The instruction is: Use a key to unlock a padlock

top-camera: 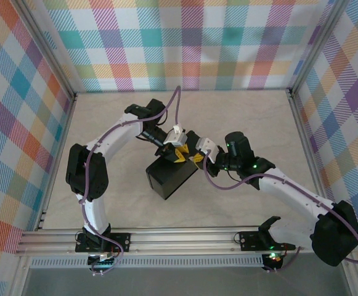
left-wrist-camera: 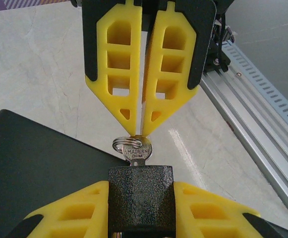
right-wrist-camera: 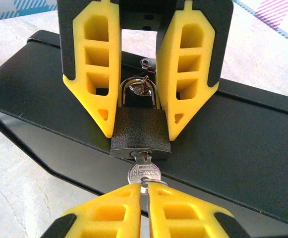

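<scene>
Two robot arms meet above the far edge of a black box (top-camera: 169,180), with the job of opening a lock seemingly about half done. The left gripper (right-wrist-camera: 142,135) is clamped on the padlock (right-wrist-camera: 141,126), with a yellow finger pressed to each flank of its dark body. It holds the padlock in the air just over the box lid, with the marbled table (right-wrist-camera: 15,188) visible beyond the box edge.

The key (right-wrist-camera: 143,172) is already in the keyhole at the end of the padlock away from the loop. Its blade is out of sight inside the body, and only the stamped head and a small split ring (left-wrist-camera: 120,145) are showing. The right gripper (left-wrist-camera: 142,133) is part open at the outer end of that head, its tips close together but not yet pinched on the metal.

The key has been picked up, lined up and pushed in. Judging by the silvery shackle (right-wrist-camera: 140,79), whose two legs both run down into the body, the padlock is not yet open. The turn appears to be what remains: twisting the head while the left gripper keeps the body from rolling, then letting the shackle spring free above the box. The frames do not show whether any twist has begun.
</scene>
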